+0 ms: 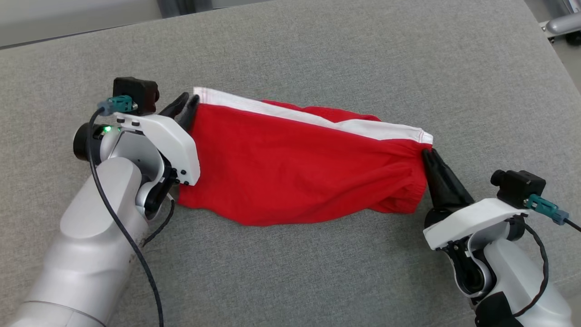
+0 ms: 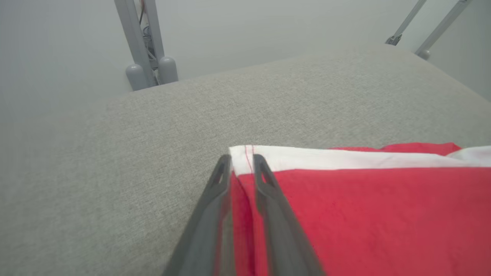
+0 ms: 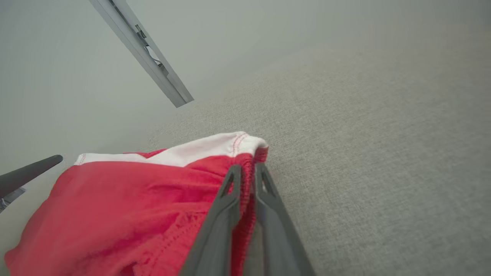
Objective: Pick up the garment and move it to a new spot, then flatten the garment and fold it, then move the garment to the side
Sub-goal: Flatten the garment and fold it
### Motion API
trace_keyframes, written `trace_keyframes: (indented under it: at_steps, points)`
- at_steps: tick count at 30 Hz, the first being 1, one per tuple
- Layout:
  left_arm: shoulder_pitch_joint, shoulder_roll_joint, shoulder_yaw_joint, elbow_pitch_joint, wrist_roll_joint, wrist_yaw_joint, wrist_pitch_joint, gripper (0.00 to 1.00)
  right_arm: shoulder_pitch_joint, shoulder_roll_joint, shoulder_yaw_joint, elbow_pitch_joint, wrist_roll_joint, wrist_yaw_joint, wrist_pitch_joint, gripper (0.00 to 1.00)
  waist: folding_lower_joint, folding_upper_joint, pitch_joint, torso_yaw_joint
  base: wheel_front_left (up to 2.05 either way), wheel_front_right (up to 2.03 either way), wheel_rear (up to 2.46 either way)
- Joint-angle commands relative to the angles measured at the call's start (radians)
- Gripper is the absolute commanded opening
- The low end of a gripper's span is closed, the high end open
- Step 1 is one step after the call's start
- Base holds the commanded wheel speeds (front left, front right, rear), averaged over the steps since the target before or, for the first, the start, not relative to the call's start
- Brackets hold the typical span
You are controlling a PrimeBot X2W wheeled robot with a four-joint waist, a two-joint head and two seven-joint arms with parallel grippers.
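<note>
Two arms reach in, one from each side.

The left arm (image 1: 91, 236) comes up from the bottom left and bends at the wrist, so the left gripper (image 1: 185, 105) points up and to the right. Its two dark fingers (image 2: 218, 188) sit a tiny bit apart with the garment (image 1: 295, 168) edge between them; it is hard to tell if they pinch it. The right arm (image 1: 522, 272) comes up from the bottom right. The right gripper (image 1: 429, 154) points up and left, squeezed tight on the other end.
</note>
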Motion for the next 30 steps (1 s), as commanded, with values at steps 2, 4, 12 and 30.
trace_keyframes:
  at_steps: [2,4,12,30]
  points:
    - [-0.019,-0.006,0.005,0.042,-0.002,-0.006,-0.051,1.00,-0.004,-0.016,0.003,0.012,0.011,0.000,-0.013,1.00,0.0000,0.0000,-0.004,0.003,0.00,0.00,0.00]
    - [-0.013,-0.011,0.006,0.050,-0.001,-0.003,-0.075,1.00,0.003,-0.020,0.003,0.012,0.013,0.000,-0.015,1.00,0.0000,0.0000,-0.009,0.005,0.00,0.00,0.00]
    - [0.098,-0.033,0.048,0.000,-0.009,0.062,-0.287,1.00,0.090,-0.043,-0.141,-0.126,-0.113,0.000,-0.016,1.00,0.0000,0.0000,-0.067,0.046,0.00,0.00,0.00]
    - [0.597,0.013,0.217,-0.583,0.134,0.265,-0.348,1.00,0.283,0.015,-0.269,-0.259,-0.475,0.000,-0.016,1.00,0.0000,0.0000,-0.237,0.133,0.00,0.00,0.00]
